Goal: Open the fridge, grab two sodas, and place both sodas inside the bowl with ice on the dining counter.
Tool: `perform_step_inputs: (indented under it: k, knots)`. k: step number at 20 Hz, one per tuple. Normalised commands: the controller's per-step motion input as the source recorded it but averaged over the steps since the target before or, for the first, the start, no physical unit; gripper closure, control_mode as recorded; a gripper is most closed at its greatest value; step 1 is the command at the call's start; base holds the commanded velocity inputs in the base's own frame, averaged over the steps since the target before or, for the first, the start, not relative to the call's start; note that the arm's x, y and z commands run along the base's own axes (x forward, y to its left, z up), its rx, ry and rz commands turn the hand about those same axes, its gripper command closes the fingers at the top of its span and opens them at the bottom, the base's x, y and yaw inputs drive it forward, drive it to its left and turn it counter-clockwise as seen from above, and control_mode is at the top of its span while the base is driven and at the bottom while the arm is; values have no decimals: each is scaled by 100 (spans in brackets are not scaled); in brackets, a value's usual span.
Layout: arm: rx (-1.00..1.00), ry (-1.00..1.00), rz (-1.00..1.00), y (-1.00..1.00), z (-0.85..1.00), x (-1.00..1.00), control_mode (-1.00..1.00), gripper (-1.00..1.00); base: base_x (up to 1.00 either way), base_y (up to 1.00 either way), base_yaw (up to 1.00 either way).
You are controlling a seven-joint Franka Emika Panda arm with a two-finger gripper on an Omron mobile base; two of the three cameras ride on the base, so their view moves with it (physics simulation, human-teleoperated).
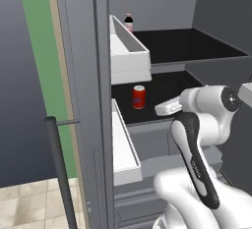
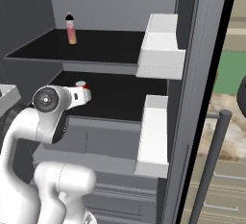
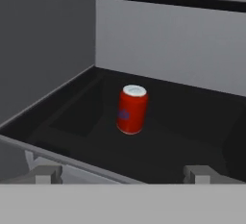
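Here the red soda can (image 3: 131,109) stands upright on the lower black shelf (image 3: 182,141) of the open fridge (image 1: 93,75), directly ahead of the fingers (image 3: 48,174), centred between them. They are spread wide, holding nothing.

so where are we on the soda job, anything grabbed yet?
Done: the fridge stands open, shelves exposed. In hand: nothing. The claw is open, lined up on the red can, which stands upright on the lower black shelf, well short of it. Left: grab that can, then the pink bottle on the upper shelf, and carry both to the ice bowl.
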Motion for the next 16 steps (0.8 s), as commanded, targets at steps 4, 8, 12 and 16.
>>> perform_step_inputs:
  k: [4,8,12,16]
  knots:
    - [0,0,-2,-1,0,18,-100,-100,0,0,0]
    - [3,-1,0,-3,-1,30,-100,-100,0,0,0]
    - [2,-1,0,0,-3,31,-100,-100,0,0,0]
    - [1,-1,0,0,0,32,-100,-100,0,0,0]
